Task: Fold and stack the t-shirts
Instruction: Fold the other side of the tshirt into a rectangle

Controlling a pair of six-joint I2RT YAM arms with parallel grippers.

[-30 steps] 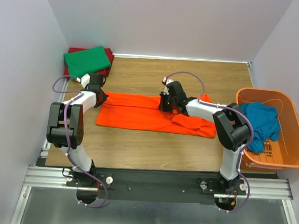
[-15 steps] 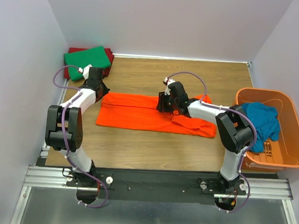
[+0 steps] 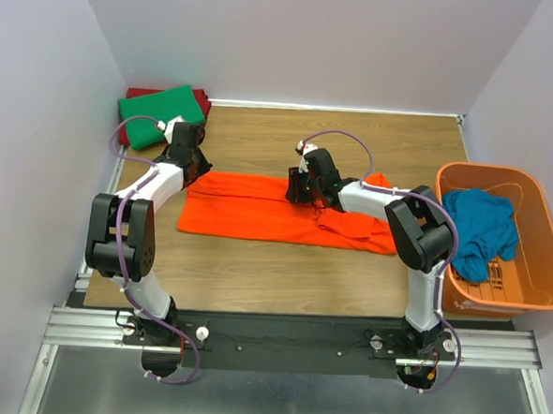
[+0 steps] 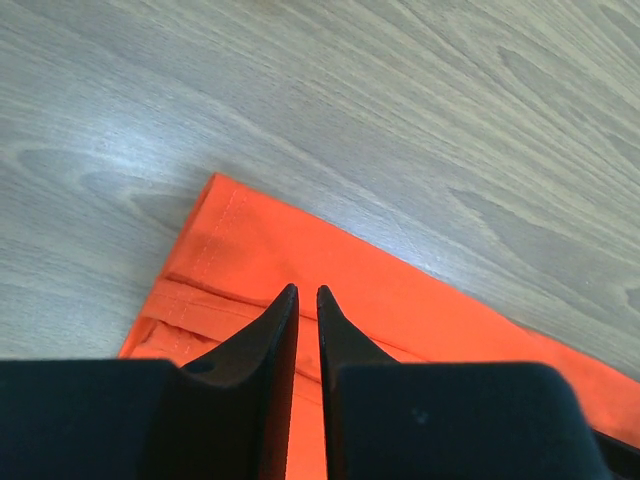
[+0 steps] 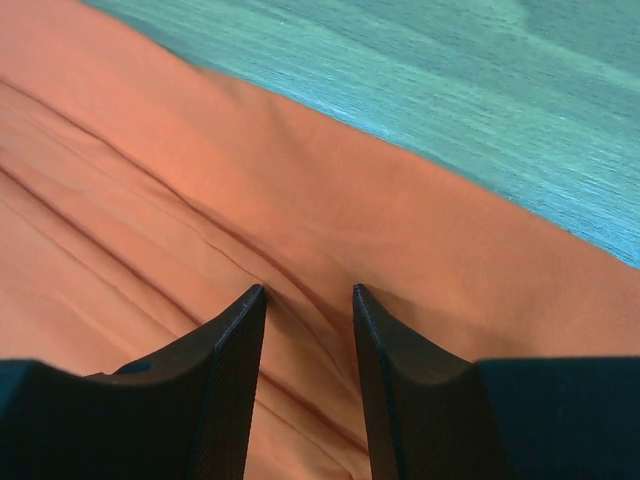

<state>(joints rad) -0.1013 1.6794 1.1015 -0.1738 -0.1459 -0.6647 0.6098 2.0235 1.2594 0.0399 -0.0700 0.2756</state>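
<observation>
At the far left corner the green t-shirt [image 3: 160, 114] lies folded on the dark red t-shirt [image 3: 204, 99], which barely shows beneath it; I take that as the stack. My left end effector [image 4: 303, 290] hangs over the left end of the orange t-shirt [image 3: 248, 210], jaws a slit apart, grasping nothing. The shirt lies across the counter [image 3: 254, 262] as a long strip, ready for folding. My right end effector [image 5: 308, 290] is released over its middle; I can't tell if it touches. The teal t-shirt [image 3: 482, 224] waits in the basket [image 3: 538, 223], partly hidden.

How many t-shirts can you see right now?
4: orange t-shirt spread mid-table, green t-shirt stacked on dark red t-shirt far left, teal t-shirt in the orange basket. More may hide beneath it.
</observation>
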